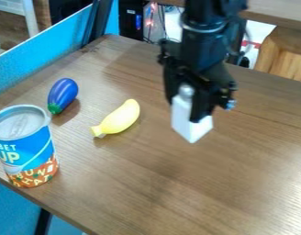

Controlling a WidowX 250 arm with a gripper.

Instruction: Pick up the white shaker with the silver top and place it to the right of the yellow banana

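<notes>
Above the table's middle right, the black gripper (191, 106) hangs down, shut on a white box-shaped object (183, 120) with a rounded grey top. The object's lower end points down, and part of it is hidden behind the gripper. To the left of the gripper a yellow toy banana (121, 118) lies on the wooden table (171, 183). Farther left is a purple toy eggplant (62, 93) with a green end. An upright soup can (25, 149), blue and orange, stands near the left front edge.
A blue panel (61, 45) runs along the table's left side. Behind the far edge are cables and a wooden piece of furniture (287, 53). The table's front left edge slants down beside the can.
</notes>
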